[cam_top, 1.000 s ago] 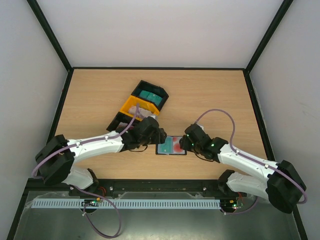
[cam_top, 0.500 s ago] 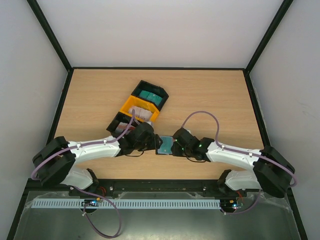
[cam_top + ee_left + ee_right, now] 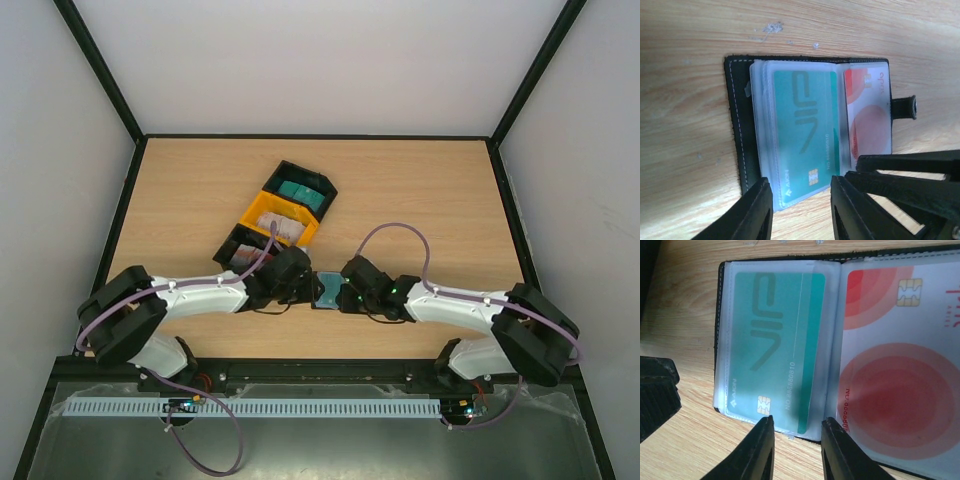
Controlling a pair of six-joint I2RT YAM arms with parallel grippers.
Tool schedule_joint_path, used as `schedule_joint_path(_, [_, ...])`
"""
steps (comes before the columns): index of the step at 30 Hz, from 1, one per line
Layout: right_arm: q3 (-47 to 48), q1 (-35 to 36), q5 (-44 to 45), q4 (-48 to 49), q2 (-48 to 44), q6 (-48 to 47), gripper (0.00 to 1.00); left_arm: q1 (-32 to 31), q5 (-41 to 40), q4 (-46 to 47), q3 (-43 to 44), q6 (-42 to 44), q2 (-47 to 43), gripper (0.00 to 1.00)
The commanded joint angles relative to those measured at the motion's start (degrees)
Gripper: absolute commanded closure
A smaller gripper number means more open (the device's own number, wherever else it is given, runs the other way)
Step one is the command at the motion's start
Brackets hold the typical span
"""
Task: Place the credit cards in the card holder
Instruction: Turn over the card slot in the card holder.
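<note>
The card holder (image 3: 740,125) lies open on the wood, a black wallet with clear sleeves. A teal credit card (image 3: 802,135) fills its left sleeve and a red-and-white credit card (image 3: 867,120) its right sleeve. My left gripper (image 3: 801,210) is open, its jaws straddling the near edge of the teal sleeve. My right gripper (image 3: 797,450) is open too, with its tips at the near edge by the fold, between the teal card (image 3: 775,345) and the red card (image 3: 900,375). From above, both grippers meet over the holder (image 3: 328,290) and hide most of it.
Three joined bins sit behind the left arm: a black one with teal cards (image 3: 303,190), a yellow one (image 3: 262,212) with grey-white cards, and a black one (image 3: 232,243) nearest the arm. The right gripper's black fingers (image 3: 910,170) crowd the left wrist view.
The right gripper has slid left onto the holder and the left gripper has barely moved sideways. Both pairs of jaws have narrowed. The holder shows far less from above.
</note>
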Motion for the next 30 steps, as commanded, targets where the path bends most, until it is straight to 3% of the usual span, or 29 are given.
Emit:
schedule_joint_path(1, [-0.8,0.44,-0.11,2.09,1.62,-0.43,0.76,0.45,1.75,1.11,-0.29,0.77,1.45,0.69])
schedule_joint_path(10, [-1.82,0.45,-0.54,4.72,4.69,-0.18,0.8,0.53,3.54,2.73,-0.25,1.12,4.03,0.7])
schedule_joint_path(30, [-3.56,0.42,7.97,0.24,6.32,5.77,0.94,1.66,3.58,6.77,-1.22,0.15,6.29,0.7])
